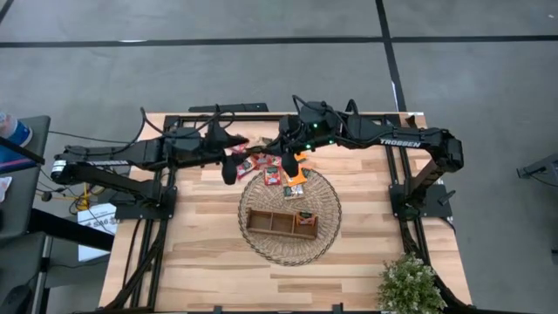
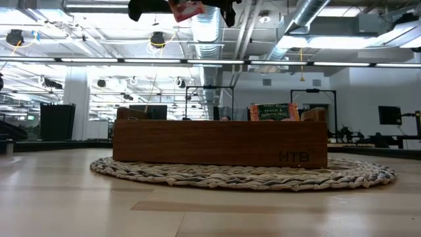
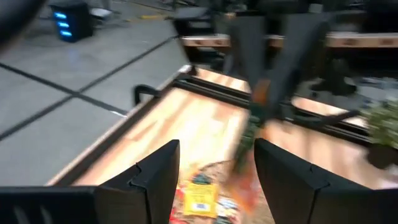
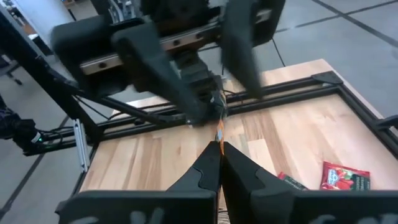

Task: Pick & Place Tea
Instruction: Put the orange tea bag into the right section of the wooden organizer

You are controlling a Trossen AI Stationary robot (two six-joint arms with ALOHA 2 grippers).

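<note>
Several red, orange and pale tea sachets (image 1: pixel 271 172) lie flat on the table and on the far rim of the wicker basket (image 1: pixel 323 235). One sachet (image 2: pixel 274 112) stands upright in the right compartment of the wooden tray (image 2: pixel 220 141), which rests on the basket. My right gripper (image 4: pixel 219 148) hangs above the scattered sachets, shut on an orange sachet (image 1: pixel 302 162). My left gripper (image 3: pixel 214 152) is open and hovers to the left of it, above the sachets, touching nothing. In the low view the held sachet (image 2: pixel 187 10) shows high above the tray. My right gripper pinches the orange sachet between its two fingers, by an edge (image 4: pixel 219 134) that sticks out just past the fingertips. The sachet is seen edge-on here. It is lifted clear of the table.
A red sachet (image 4: pixel 345 175) lies flat on bare wood beside the right gripper. A potted plant (image 1: pixel 408 286) stands at the table's near right corner. The black frame rails (image 1: pixel 222 118) run along the far edge. Bare wood lies near and left of the basket.
</note>
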